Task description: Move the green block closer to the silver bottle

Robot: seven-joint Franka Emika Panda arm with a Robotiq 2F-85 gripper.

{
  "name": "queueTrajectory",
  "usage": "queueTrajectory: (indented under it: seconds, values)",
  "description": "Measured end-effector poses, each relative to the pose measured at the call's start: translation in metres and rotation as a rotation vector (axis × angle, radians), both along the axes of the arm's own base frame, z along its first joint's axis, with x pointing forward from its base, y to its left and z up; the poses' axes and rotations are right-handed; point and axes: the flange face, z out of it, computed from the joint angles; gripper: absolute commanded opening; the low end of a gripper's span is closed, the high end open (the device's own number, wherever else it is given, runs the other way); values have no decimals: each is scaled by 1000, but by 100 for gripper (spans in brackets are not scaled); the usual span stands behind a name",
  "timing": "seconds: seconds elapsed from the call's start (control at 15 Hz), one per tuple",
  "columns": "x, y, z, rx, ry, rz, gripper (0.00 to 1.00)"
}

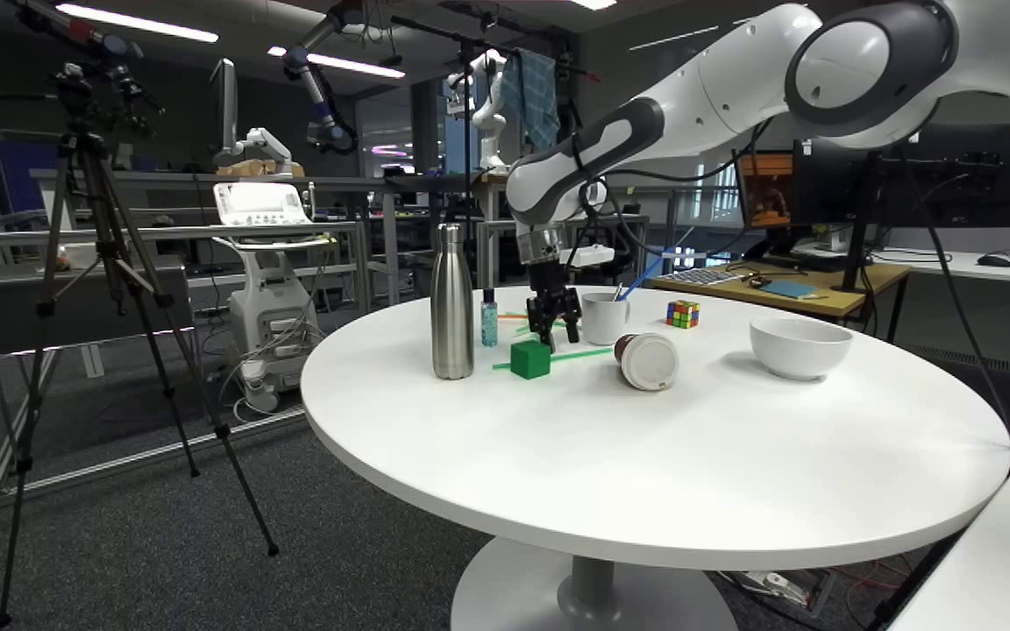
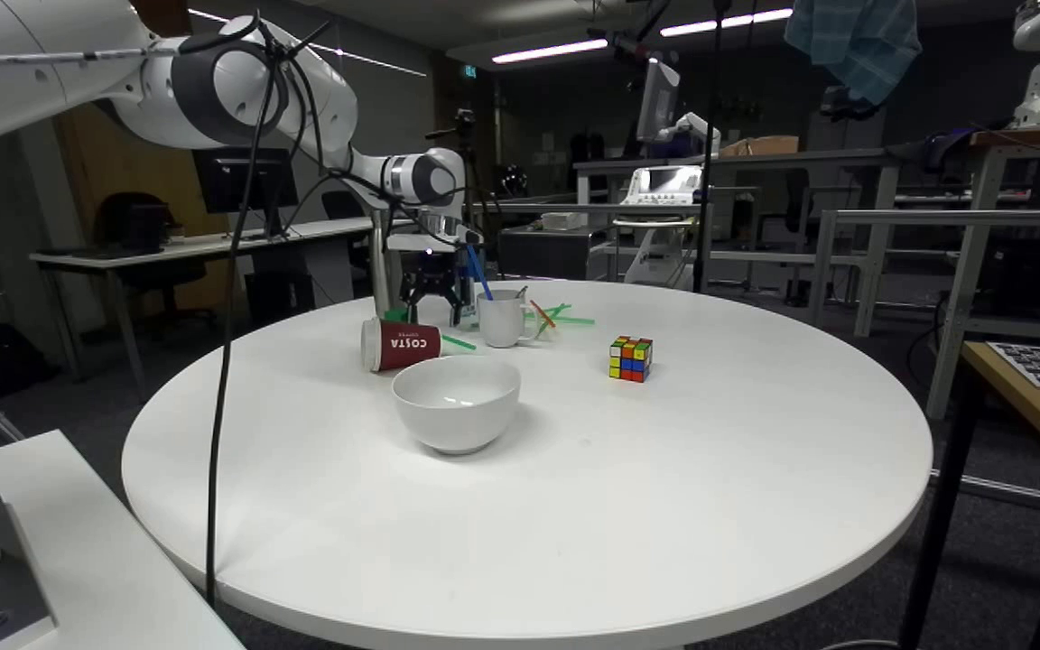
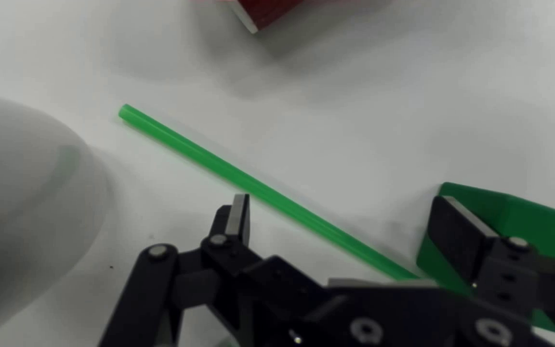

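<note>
The gripper [image 3: 348,219] stands spread wide, just beside the block [image 1: 530,360]. The block sits on the table [image 1: 645,473] near the bottle [image 1: 452,307].

In an exterior view I lose the foot of the silver bottle [image 2: 382,262] and much of the green block [image 2: 395,315] behind the red cup [image 2: 403,346], the bottle's top behind the arm [image 2: 236,86]. In the wrist view the gripper [image 3: 347,219] covers part of the block and one end of a straw [image 3: 268,193]; the view's edges crop block and mug [image 3: 27,202].
</note>
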Motion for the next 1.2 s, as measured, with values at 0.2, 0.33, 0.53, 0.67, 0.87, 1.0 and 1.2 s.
queueTrajectory:
  seconds: [0.2, 0.33, 0.53, 0.67, 0.87, 1.0, 1.2]
  values:
    - [-1, 7, -1, 9, 3, 11, 100]
    - [-2, 12, -1, 11, 4, 21, 100]
    - [-4, 20, -2, 14, 7, 37, 100]
    - [-5, 26, -2, 17, 7, 49, 100]
    - [-7, 36, -1, 19, 13, 70, 100]
    - [-9, 41, 0, 19, 22, 79, 100]
    - [-9, 45, -1, 17, 32, 85, 100]
